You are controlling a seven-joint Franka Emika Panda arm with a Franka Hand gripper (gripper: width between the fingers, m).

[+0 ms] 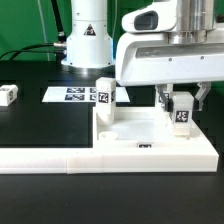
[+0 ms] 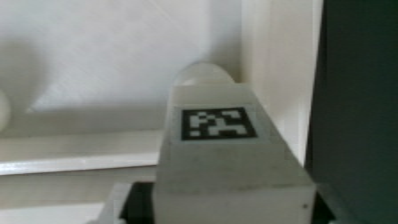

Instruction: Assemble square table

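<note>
A white leg (image 1: 182, 114) bearing a black-and-white tag is seen clamped between the two fingers of the gripper (image 1: 182, 106), whose jaws are pressed against its sides. In the wrist view the same leg (image 2: 217, 130) is shown running out from the gripper (image 2: 217, 205), its rounded end directed at the white tabletop (image 2: 89, 90). The leg is held upright over the corner of the tabletop (image 1: 150, 135) at the exterior view's right; whether its lower end touches the surface cannot be told. A second leg (image 1: 105, 96) is stood upright at the tabletop's far corner on the exterior view's left, and a round socket (image 1: 108, 130) is seen just in front of it. A third leg (image 1: 8, 95) is found on the black table (image 1: 40, 125), well apart at the exterior view's left. The marker board (image 1: 72, 93) is laid flat between that leg and the tabletop. The tabletop is set beside the low white wall (image 1: 40, 158), and a small tag (image 1: 145, 150) is carried on its front edge.
</note>
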